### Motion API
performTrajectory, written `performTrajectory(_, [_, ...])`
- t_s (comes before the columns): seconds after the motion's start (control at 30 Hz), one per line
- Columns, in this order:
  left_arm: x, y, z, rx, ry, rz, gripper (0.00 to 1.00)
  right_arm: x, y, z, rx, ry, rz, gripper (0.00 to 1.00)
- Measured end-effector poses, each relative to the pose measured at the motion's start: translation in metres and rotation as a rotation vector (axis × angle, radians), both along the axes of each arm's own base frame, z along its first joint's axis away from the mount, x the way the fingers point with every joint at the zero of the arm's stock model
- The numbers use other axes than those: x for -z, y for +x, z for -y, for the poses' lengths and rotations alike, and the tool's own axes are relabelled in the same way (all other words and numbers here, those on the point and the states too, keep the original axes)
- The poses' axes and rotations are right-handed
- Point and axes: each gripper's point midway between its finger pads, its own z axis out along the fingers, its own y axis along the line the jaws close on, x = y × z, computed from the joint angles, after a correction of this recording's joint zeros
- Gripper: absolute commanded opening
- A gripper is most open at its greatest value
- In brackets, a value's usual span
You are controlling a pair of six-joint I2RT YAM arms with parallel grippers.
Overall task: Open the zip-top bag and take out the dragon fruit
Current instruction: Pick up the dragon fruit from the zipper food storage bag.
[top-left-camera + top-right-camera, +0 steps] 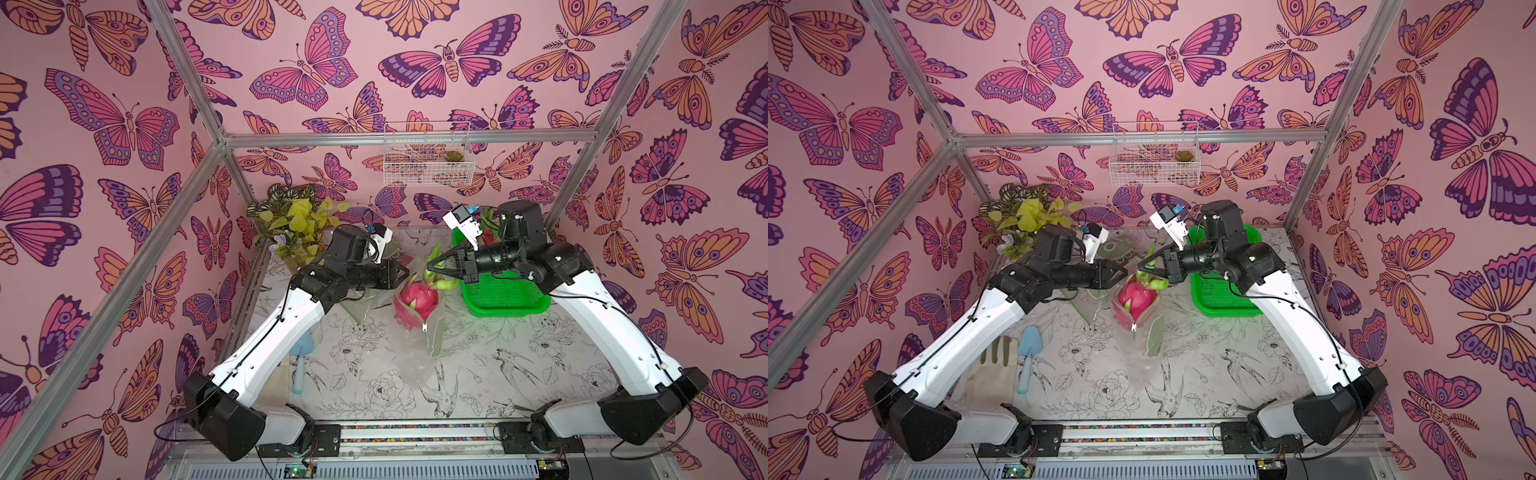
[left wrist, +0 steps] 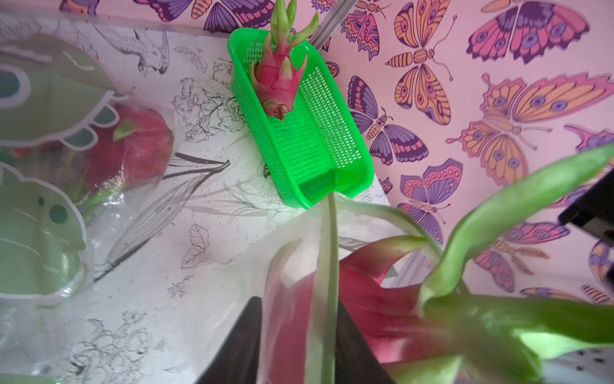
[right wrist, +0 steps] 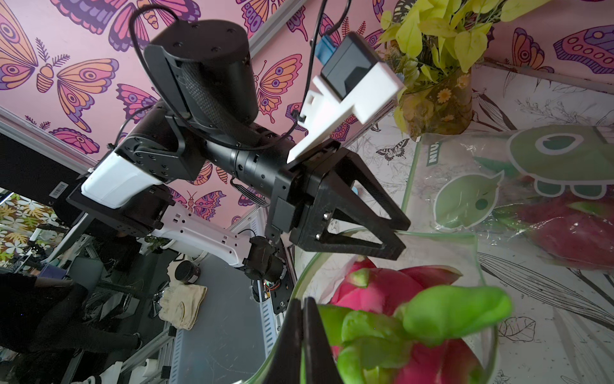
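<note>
A clear zip-top bag (image 1: 432, 332) stands upright mid-table with a magenta dragon fruit (image 1: 417, 296) inside, its green scales poking out of the open mouth. My right gripper (image 3: 303, 319) is shut on the bag's green rim strip, on the basket side. On the opposite side, my left gripper (image 2: 297, 302) has its jaws a little apart, with the rim strip and film running between them. The right wrist view shows the left gripper (image 3: 403, 239) astride the rim. Another dragon fruit (image 2: 277, 79) lies in the green basket (image 2: 315, 149).
A second, frog-printed bag (image 2: 50, 133) holding a redder fruit (image 2: 133, 139) lies at the back. A potted yellow-green plant (image 1: 297, 224) stands at the back left. A blue trowel (image 1: 1027, 353) and gloves (image 1: 988, 374) lie under the left arm. A wire basket (image 1: 428, 156) hangs on the wall.
</note>
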Motion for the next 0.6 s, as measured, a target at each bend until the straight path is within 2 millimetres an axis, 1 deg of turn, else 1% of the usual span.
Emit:
performTrajectory(0.03, [0.001,0.001,0.000,-0.001,-0.001,-0.003,0.08,0.000,0.000,0.000,-0.001,0.000,-0.001,0.00])
performTrajectory(0.07, [0.001,0.001,0.001,-0.003,-0.001,-0.005,0.04,0.000,0.000,0.000,-0.001,0.000,0.000,0.00])
performTrajectory(0.13, [0.003,0.003,0.001,-0.008,-0.001,-0.012,0.01,0.000,-0.001,0.000,-0.004,0.002,-0.001,0.00])
performTrajectory(0.27, [0.008,0.007,0.005,-0.023,0.015,-0.009,0.00,-0.005,0.001,-0.003,-0.012,0.028,-0.007,0.00])
performTrajectory(0.37, [0.015,0.010,0.012,-0.026,0.035,-0.016,0.00,-0.012,0.004,-0.007,-0.018,0.061,-0.020,0.00])
performTrajectory(0.53, [0.035,0.018,0.024,-0.031,0.072,-0.050,0.00,-0.029,0.010,-0.012,-0.024,0.120,-0.019,0.00])
performTrajectory(0.6, [0.039,0.018,0.025,-0.035,0.081,-0.056,0.00,-0.038,0.013,-0.012,-0.016,0.138,-0.008,0.00])
